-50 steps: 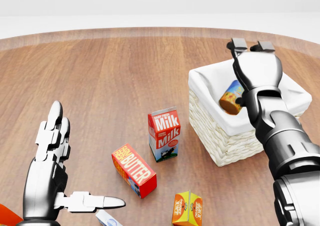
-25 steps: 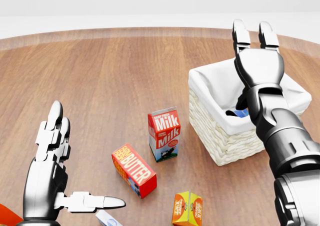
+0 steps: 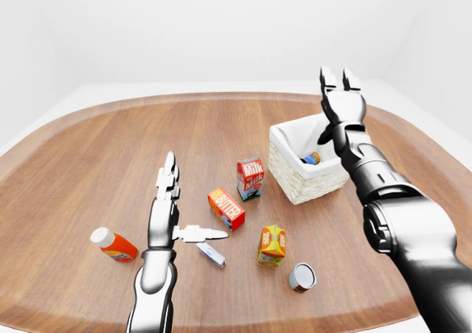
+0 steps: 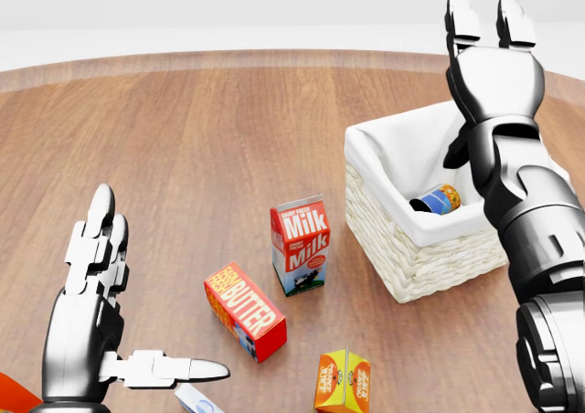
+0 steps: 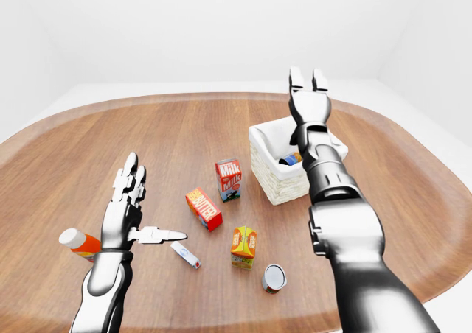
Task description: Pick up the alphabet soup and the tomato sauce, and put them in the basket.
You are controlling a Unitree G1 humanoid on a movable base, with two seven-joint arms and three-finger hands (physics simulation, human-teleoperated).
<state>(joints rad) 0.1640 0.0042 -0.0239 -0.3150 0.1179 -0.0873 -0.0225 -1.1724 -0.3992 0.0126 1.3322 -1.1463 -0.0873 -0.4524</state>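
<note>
I had my right hand (image 4: 489, 70) up with its fingers (image 4: 462, 15) spread wide and empty, one can (image 4: 437, 199) lay in the basket (image 4: 411, 248) below them, and I think I next needed the other can (image 3: 302, 277) on the surface.

basket (image 4: 430, 248) wall hides most of the can (image 4: 437, 199); its label is unreadable.
</note>
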